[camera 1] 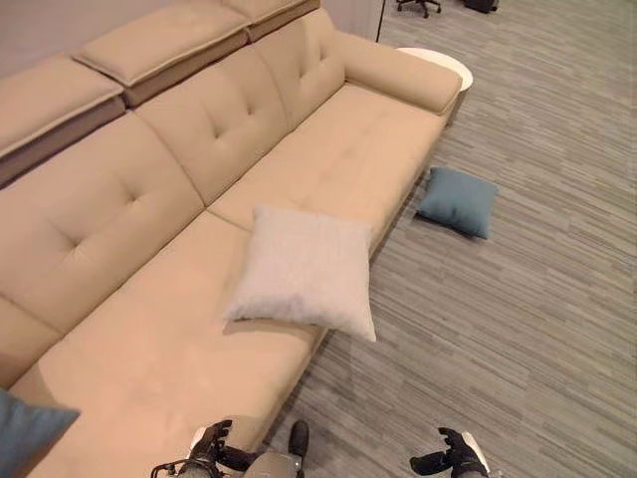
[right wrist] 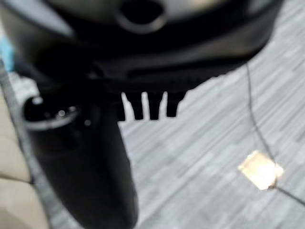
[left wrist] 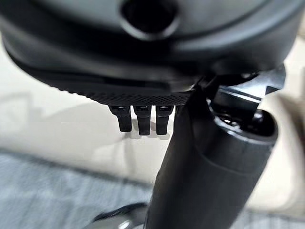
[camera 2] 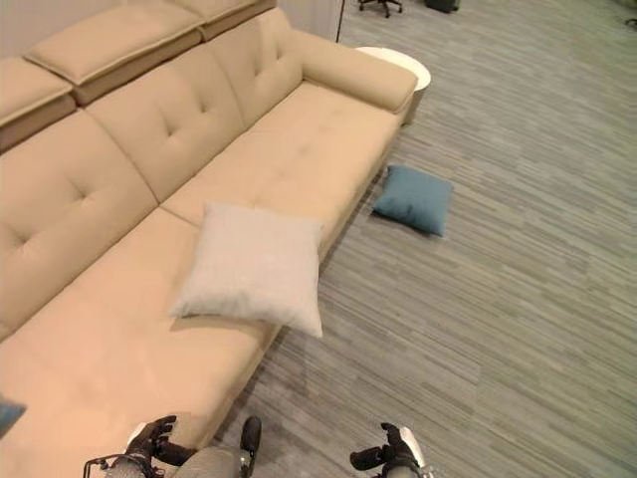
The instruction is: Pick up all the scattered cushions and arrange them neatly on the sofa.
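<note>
A grey striped carpet floor (camera 1: 518, 299) runs along the open side of the seating. A round white side table (camera 1: 445, 64) stands against the far armrest, partly hidden behind it. Farther back, at the upper edge, the wheeled base of an office chair (camera 1: 418, 6) rests on the carpet. In the right wrist view, a small bright yellowish patch (right wrist: 259, 169) lies on the floor.

Beige tufted sofa (camera 1: 328, 169) runs along the wall, w/ a pale grey cushion (camera 1: 304, 269) flat on its seat, one corner hanging over the front edge. Blue cushion (camera 1: 22, 430) (only partly in frame) sits at the seat's near end. Grey striped carpet floor (camera 1: 518, 299) carries another blue cushion (camera 1: 458, 200), just beside the sofa front.
</note>
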Tool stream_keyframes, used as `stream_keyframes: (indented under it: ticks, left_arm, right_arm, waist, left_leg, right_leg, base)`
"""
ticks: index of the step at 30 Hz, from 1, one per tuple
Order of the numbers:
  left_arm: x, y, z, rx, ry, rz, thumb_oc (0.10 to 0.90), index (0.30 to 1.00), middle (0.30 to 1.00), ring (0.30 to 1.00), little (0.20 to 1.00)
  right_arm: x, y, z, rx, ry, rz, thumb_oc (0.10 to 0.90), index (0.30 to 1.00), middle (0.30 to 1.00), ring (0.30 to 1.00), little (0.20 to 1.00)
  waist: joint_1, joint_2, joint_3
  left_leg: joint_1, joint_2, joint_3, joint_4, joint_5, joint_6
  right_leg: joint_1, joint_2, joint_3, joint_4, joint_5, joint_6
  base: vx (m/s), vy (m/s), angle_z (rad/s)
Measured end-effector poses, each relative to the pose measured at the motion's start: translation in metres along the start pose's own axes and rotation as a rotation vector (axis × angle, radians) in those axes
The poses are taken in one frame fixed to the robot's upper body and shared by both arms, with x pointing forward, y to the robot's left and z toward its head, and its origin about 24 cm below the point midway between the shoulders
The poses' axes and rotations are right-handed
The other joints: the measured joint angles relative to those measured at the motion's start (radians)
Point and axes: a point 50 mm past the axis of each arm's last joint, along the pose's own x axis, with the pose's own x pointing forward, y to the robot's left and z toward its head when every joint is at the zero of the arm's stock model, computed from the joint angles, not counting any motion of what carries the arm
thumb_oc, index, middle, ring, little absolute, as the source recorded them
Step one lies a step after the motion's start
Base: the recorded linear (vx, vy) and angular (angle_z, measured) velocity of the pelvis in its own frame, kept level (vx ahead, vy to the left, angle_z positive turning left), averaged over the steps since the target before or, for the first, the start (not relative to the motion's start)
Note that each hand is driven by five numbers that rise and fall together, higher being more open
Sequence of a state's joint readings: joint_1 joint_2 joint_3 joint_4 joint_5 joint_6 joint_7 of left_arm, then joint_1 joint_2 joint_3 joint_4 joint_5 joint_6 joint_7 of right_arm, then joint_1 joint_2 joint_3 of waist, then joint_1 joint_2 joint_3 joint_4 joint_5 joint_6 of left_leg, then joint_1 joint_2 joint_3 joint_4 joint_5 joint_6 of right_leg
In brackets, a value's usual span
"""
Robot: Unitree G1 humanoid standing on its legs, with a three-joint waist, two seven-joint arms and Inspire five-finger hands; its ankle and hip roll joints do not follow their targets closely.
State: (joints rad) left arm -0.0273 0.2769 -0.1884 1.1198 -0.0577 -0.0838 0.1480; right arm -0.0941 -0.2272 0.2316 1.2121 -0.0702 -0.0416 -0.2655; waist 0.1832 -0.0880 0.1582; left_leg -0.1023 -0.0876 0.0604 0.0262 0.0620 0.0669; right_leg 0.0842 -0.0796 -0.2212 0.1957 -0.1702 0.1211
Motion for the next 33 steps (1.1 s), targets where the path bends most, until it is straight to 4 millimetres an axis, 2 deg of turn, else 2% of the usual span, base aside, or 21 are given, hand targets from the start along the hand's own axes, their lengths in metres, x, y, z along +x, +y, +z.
stream_keyframes:
  ticks: [1,2,3,5,6,7,8,11,12,15,17,18,21,22,23,25,27,28,30,31,33]
  left_arm:
    - [0.001,0.001,0.002,0.002,-0.006,0.001,0.8,0.9,0.9,0.9,0.9]
    - [0.002,0.01,0.009,0.014,-0.037,0.021,0.8,0.9,0.9,0.9,0.9]
    - [0.002,0.011,0.007,0.025,-0.033,0.022,0.8,0.9,0.9,0.9,0.9]
    - [0.002,0.01,0.009,0.031,-0.035,0.017,0.8,0.9,0.9,0.9,0.9]
    - [0.002,0.009,0.007,0.035,-0.031,0.013,0.8,0.9,0.9,0.9,0.9]
    - [0.002,0.007,0.005,0.033,-0.021,0.009,0.8,0.9,0.9,0.9,0.9]
    - [0.0,0.003,-0.001,0.029,-0.001,0.001,0.8,0.9,0.9,0.9,0.9]
    - [-0.001,-0.001,-0.007,0.025,0.022,-0.004,0.8,0.9,0.9,0.9,0.9]
    - [-0.002,-0.002,-0.011,0.026,0.041,-0.006,0.8,0.9,0.9,0.9,0.9]
    - [-0.005,-0.003,-0.023,0.022,0.078,-0.004,0.8,0.9,0.9,0.9,0.9]
    - [-0.007,-0.007,-0.029,0.021,0.092,-0.007,0.8,0.9,0.9,0.9,0.9]
    - [-0.008,-0.013,-0.025,0.021,0.071,-0.025,0.8,0.9,0.9,0.9,0.9]
    - [-0.004,-0.022,-0.009,0.013,0.03,-0.046,0.8,0.9,0.9,0.9,0.9]
    - [-0.003,-0.021,-0.005,0.01,0.016,-0.044,0.8,0.9,0.9,0.9,0.9]
    - [-0.001,-0.02,0.003,0.008,-0.001,-0.037,0.8,0.9,0.9,0.9,0.9]
    - [0.001,-0.017,0.008,0.009,-0.013,-0.028,0.8,0.9,0.9,0.9,0.9]
    - [0.003,-0.015,0.016,0.017,-0.036,-0.025,0.8,0.9,0.9,0.9,0.9]
    - [0.004,-0.017,0.02,0.02,-0.046,-0.031,0.8,0.9,0.9,0.9,0.9]
    - [0.002,-0.021,0.02,0.014,-0.056,-0.041,0.8,0.9,0.9,0.9,0.9]
    - [0.001,-0.023,0.016,0.013,-0.043,-0.049,0.8,0.9,0.9,0.9,0.9]
    - [0.001,-0.022,0.013,0.016,-0.031,-0.045,0.8,0.9,0.9,0.9,0.9]
  right_arm:
    - [0.001,0.0,0.005,-0.001,-0.011,0.001,0.8,0.9,0.9,0.9,0.9]
    - [-0.002,0.008,0.001,-0.008,-0.004,0.024,0.8,0.9,0.9,0.9,0.9]
    - [-0.002,0.009,0.001,-0.015,-0.005,0.028,0.8,0.9,0.9,0.9,0.9]
    - [-0.002,0.008,-0.001,-0.018,0.0,0.027,0.8,0.9,0.9,0.9,0.9]
    - [-0.001,0.007,0.0,-0.016,-0.003,0.023,0.8,0.9,0.9,0.9,0.9]
    - [-0.001,0.005,0.002,-0.017,-0.007,0.02,0.8,0.9,0.9,0.9,0.9]
    - [0.0,0.004,0.004,-0.016,-0.014,0.017,0.8,0.9,0.9,0.9,0.9]
    - [-0.001,0.004,0.003,-0.018,-0.012,0.024,0.8,0.9,0.9,0.9,0.9]
    - [0.0,0.003,0.004,-0.016,-0.016,0.022,0.8,0.9,0.9,0.9,0.9]
    - [-0.001,0.004,0.004,-0.013,-0.02,0.024,0.8,0.9,0.9,0.9,0.9]
    - [-0.002,0.005,-0.004,-0.018,0.006,0.029,0.8,0.9,0.9,0.9,0.9]
    - [-0.002,0.002,-0.008,-0.02,0.015,0.022,0.8,0.9,0.9,0.9,0.9]
    - [0.002,-0.01,0.0,-0.018,-0.011,-0.011,0.8,0.9,0.9,0.9,0.9]
    - [0.003,-0.015,0.004,-0.015,-0.026,-0.026,0.8,0.9,0.9,0.9,0.9]
    - [0.005,-0.024,0.01,-0.011,-0.053,-0.059,0.8,0.9,0.9,0.9,0.9]
    - [0.006,-0.027,0.013,-0.005,-0.06,-0.07,0.8,0.9,0.9,0.9,0.9]
    - [0.006,-0.03,0.011,0.015,-0.055,-0.085,0.8,0.9,0.9,0.9,0.9]
    - [0.006,-0.032,0.009,0.019,-0.051,-0.094,0.8,0.9,0.9,0.9,0.9]
    - [0.005,-0.033,0.003,0.023,-0.033,-0.099,0.8,0.9,0.9,0.9,0.9]
    - [0.004,-0.033,0.001,0.024,-0.029,-0.102,0.8,0.9,0.9,0.9,0.9]
    - [0.001,-0.026,-0.011,0.043,0.005,-0.088,0.8,0.9,0.9,0.9,0.9]
  waist:
    - [-0.003,0.019,0.002]
    - [-0.002,-0.004,-0.006]
    - [-0.008,-0.01,-0.003]
    - [-0.012,-0.018,-0.005]
    - [-0.012,-0.015,-0.003]
    - [-0.015,-0.006,0.002]
    - [-0.037,0.016,0.011]
    - [-0.044,0.038,0.018]
    - [-0.058,0.045,0.021]
    - [-0.071,0.041,0.015]
    - [-0.084,0.045,-0.001]
    - [-0.082,0.052,-0.013]
    - [-0.079,0.024,-0.004]
    - [-0.07,0.022,-0.003]
    - [-0.072,0.016,0.003]
    - [-0.081,0.016,0.008]
    - [-0.103,0.01,0.016]
    - [-0.113,0.017,0.016]
    - [-0.111,0.041,0.014]
    - [-0.124,0.055,0.018]
    - [-0.13,0.033,0.02]
  left_leg:
    - [0.021,0.023,-0.005,-0.008,0.001,0.006]
    - [0.039,0.01,-0.019,0.011,-0.031,0.032]
    - [0.048,0.009,-0.03,0.022,-0.038,0.045]
    - [0.053,-0.005,-0.053,0.032,-0.065,0.069]
    - [0.06,-0.009,-0.059,0.028,-0.067,0.072]
    - [0.073,-0.01,-0.066,0.021,-0.065,0.077]
    - [0.094,-0.009,-0.089,0.007,-0.057,0.068]
    - [0.117,-0.015,-0.126,-0.011,-0.071,0.045]
    - [0.12,-0.015,-0.133,-0.01,-0.068,0.045]
    - [0.162,-0.024,-0.175,-0.027,-0.093,0.021]
    - [0.186,-0.008,-0.239,-0.031,-0.111,-0.006]
    - [0.176,0.015,-0.261,0.014,-0.127,-0.037]
    - [-0.005,-0.013,-0.188,0.294,-0.167,-0.087]
    - [-0.038,-0.006,-0.159,0.343,-0.169,-0.089]
    - [-0.086,0.039,-0.097,0.382,-0.167,-0.092]
    - [-0.09,0.091,-0.071,0.329,-0.16,-0.103]
    - [-0.093,0.168,-0.009,0.192,-0.113,-0.167]
    - [-0.085,0.179,-0.002,0.17,-0.071,-0.187]
    - [-0.046,0.193,0.0,0.116,-0.047,-0.176]
    - [0.0,0.198,-0.002,0.053,-0.038,-0.148]
    - [0.058,0.166,0.009,-0.027,-0.011,-0.126]
  right_leg:
    - [-0.078,-0.012,-0.013,0.179,-0.019,0.031]
    - [-0.179,-0.049,0.002,0.403,0.012,0.1]
    - [-0.229,-0.068,0.011,0.517,0.018,0.134]
    - [-0.277,-0.089,0.017,0.55,0.015,0.14]
    - [-0.296,-0.101,0.01,0.546,0.007,0.123]
    - [-0.3,-0.107,-0.003,0.511,-0.002,0.095]
    - [-0.292,-0.091,-0.015,0.318,-0.001,0.053]
    - [-0.312,-0.056,0.049,0.07,0.056,0.003]
    - [-0.316,-0.044,0.074,-0.014,0.106,0.01]
    - [-0.312,-0.03,0.072,-0.09,0.21,-0.003]
    - [-0.247,-0.015,0.056,-0.146,0.293,-0.065]
    - [-0.197,0.005,0.014,-0.21,0.3,-0.086]
    - [-0.171,-0.009,-0.023,-0.277,0.33,-0.145]
    - [-0.17,-0.008,-0.029,-0.281,0.322,-0.157]
    - [-0.159,-0.003,-0.054,-0.286,0.302,-0.184]
    - [-0.137,0.007,-0.078,-0.287,0.285,-0.196]
    - [-0.11,0.006,-0.128,-0.288,0.259,-0.193]
    - [-0.104,0.016,-0.135,-0.287,0.248,-0.178]
    - [-0.097,0.037,-0.126,-0.282,0.241,-0.168]
    - [-0.085,0.049,-0.127,-0.283,0.239,-0.154]
    - [-0.068,0.021,-0.121,-0.28,0.241,-0.116]
  base:
    - [0.06,0.116,0.04]
    - [0.1,0.143,0.37]
    - [0.12,0.094,0.49]
    - [0.18,0.019,0.32]
    - [0.21,-0.036,0.15]
    - [0.23,-0.068,0.35]
    - [0.24,-0.084,0.48]
    - [0.2,-0.079,0.36]
    - [0.21,-0.117,0.36]
    - [0.22,-0.148,0.41]
    - [0.11,-0.144,0.93]
    - [0.03,-0.111,1.11]
    - [-0.01,-0.059,0.6]
    - [0.05,-0.046,0.31]
    - [0.05,-0.027,0.34]
    - [0.08,0.016,0.39]
    - [0.08,0.032,0.56]
    - [0.07,0.045,0.38]
    - [0.11,0.085,-0.09]
    - [0.11,0.092,-0.01]
    - [0.1,0.092,0.03]
